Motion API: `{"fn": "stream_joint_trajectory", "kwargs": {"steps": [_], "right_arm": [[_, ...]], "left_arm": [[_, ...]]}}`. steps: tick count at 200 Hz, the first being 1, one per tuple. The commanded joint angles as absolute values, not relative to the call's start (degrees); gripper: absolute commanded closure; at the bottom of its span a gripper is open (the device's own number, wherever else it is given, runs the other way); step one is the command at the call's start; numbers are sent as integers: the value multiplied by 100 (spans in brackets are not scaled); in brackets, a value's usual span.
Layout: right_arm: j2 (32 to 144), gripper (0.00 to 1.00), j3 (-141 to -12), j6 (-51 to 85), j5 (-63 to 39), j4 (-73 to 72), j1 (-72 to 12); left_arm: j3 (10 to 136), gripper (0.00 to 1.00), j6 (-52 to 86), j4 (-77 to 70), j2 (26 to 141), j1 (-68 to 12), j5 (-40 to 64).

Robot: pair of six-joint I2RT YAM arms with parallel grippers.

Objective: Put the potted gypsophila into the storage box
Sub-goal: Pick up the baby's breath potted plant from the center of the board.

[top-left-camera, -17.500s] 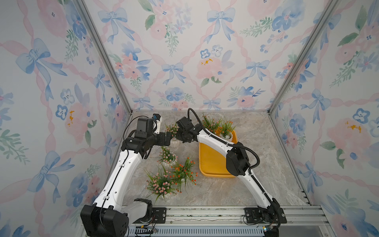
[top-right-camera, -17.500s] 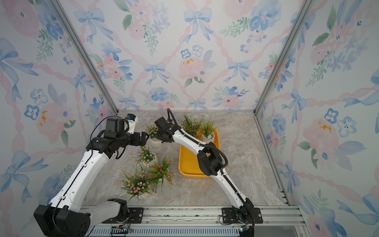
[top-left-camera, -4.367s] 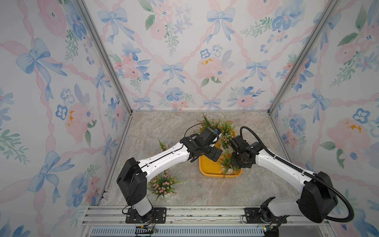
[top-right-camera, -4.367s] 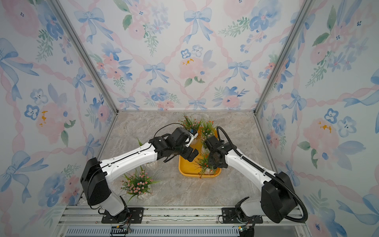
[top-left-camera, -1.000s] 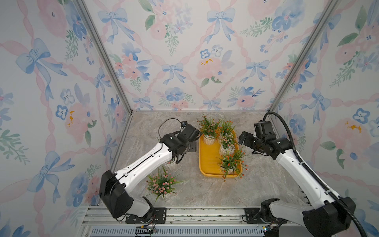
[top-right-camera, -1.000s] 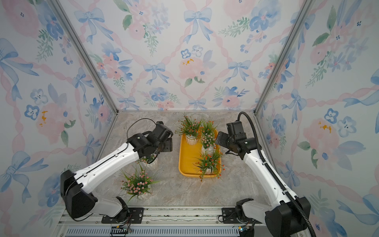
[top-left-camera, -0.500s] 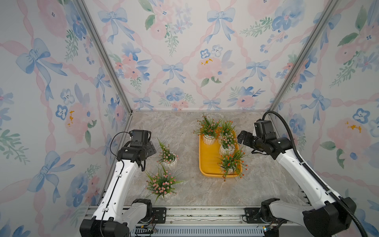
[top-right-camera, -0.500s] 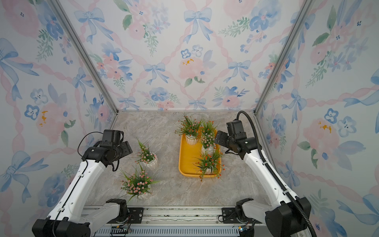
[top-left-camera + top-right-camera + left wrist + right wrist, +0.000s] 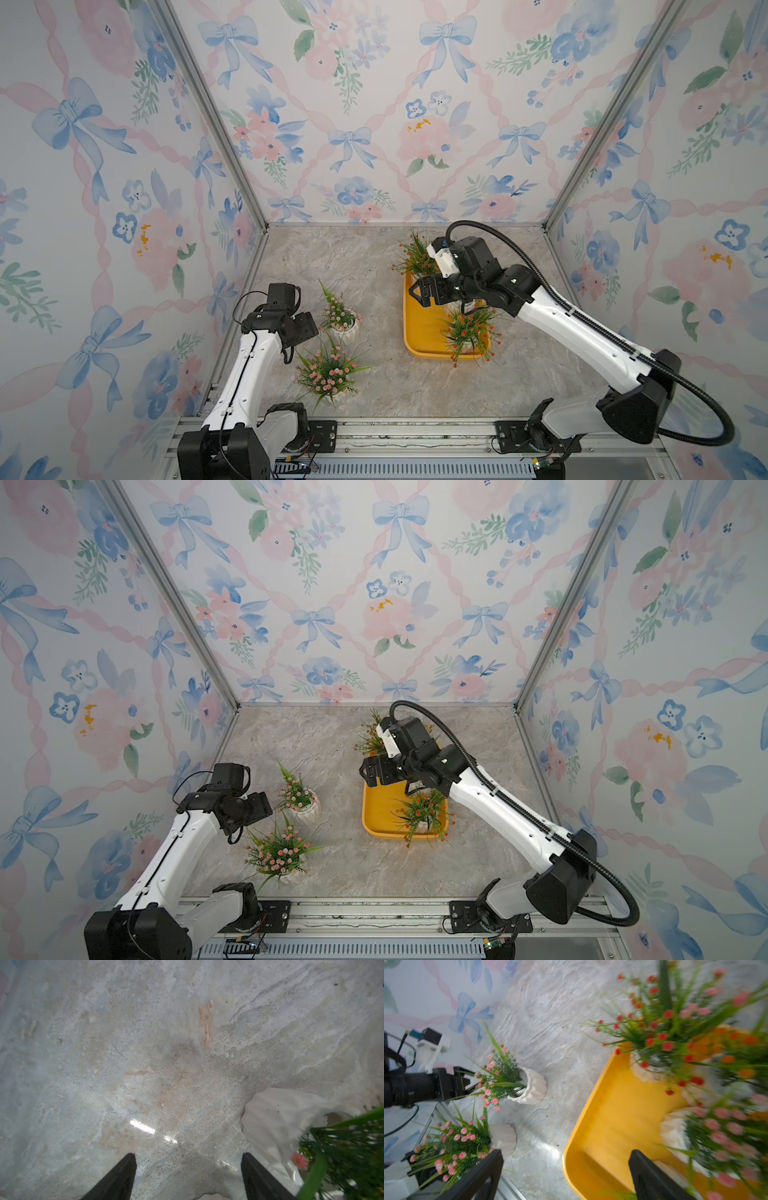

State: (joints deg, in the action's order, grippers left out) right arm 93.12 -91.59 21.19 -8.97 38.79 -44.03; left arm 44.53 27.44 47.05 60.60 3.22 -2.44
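The left gripper (image 9: 306, 329) is released, its jaws spread over the bare marble tabletop (image 9: 145, 1053). It is just beside a small potted gypsophila (image 9: 340, 318) with pink blooms, which stands upright on the table, well apart from the storage box (image 9: 419, 332). A bushier pink gypsophila (image 9: 328, 374) stands nearby. The right gripper (image 9: 565, 1151) — also spread and empty — hovers over the box's rim, where an orange-flowered pot (image 9: 469, 336) sits inside.

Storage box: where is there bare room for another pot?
Bare floor runs along the storage box's left wall, partly under the open right gripper. Its right side and far end are crowded with pots. The table between box and pink pots is bare too.
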Motion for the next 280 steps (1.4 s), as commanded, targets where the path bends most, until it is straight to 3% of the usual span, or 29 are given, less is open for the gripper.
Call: {"fn": "stream_joint_trajectory", "kwargs": {"steps": [1, 59, 105, 182, 280], "right_arm": [[9912, 3, -9600, 1561, -1570, 3973, -4862], [10993, 3, -10675, 1075, -1547, 4184, -5842], [11587, 3, -11487, 673, -1506, 4275, -6297], [12524, 3, -12786, 88, -1476, 5071, -6714], [12476, 3, -12680, -177, -1250, 5222, -6768]], "left_arm": [[4409, 17, 2515, 4482, 6068, 369, 253], [4187, 17, 2828, 4246, 5858, 370, 666], [3974, 21, 3080, 4038, 5766, 360, 897], [3955, 20, 3606, 3312, 5716, 360, 1396], [3816, 22, 3562, 3228, 6150, 327, 881]]}}
